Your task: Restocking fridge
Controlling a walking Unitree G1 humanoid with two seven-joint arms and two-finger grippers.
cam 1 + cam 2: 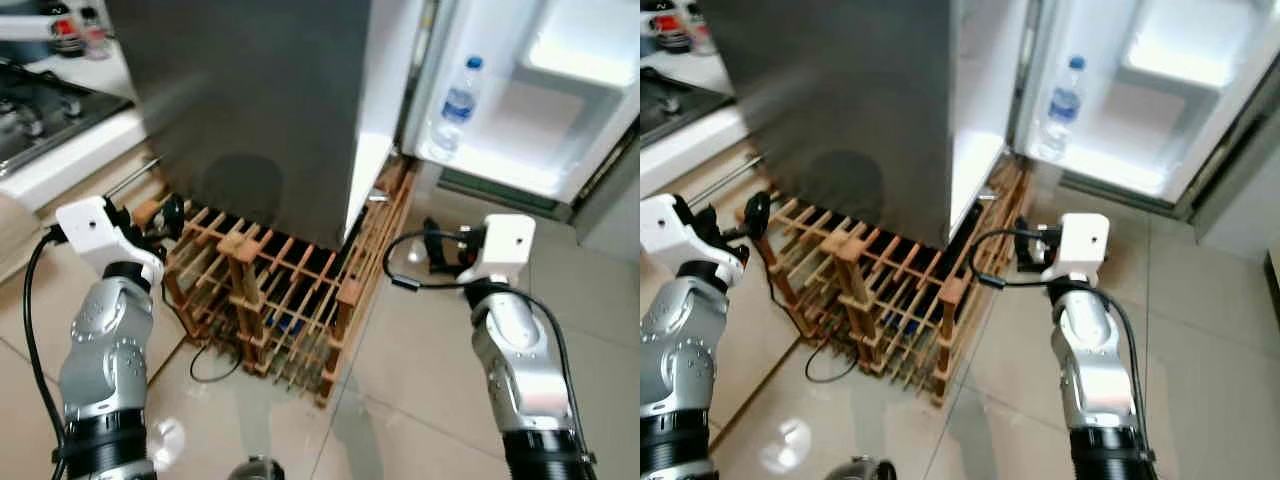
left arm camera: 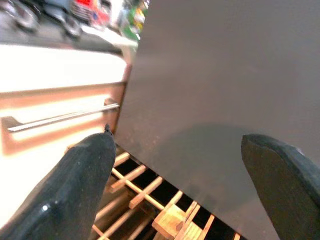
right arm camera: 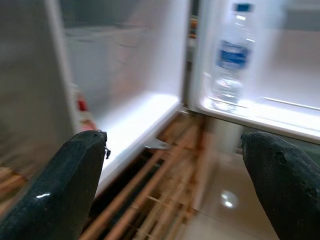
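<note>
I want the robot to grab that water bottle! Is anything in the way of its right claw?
Nothing visible blocks it. The water bottle stands on the open fridge door's shelf, and the right claw is open, low and short of it, with just bare floor and air between. The wooden rack sits off to the side.

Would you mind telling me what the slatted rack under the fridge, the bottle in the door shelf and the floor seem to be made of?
The slatted rack looks like unfinished light wood: tan bars, visible joints. The clear bottle with blue cap and label seems to be thin transparent plastic, see-through against the lit door shelf. The floor appears to be glossy beige ceramic tile, with grout lines and light reflections.
</note>
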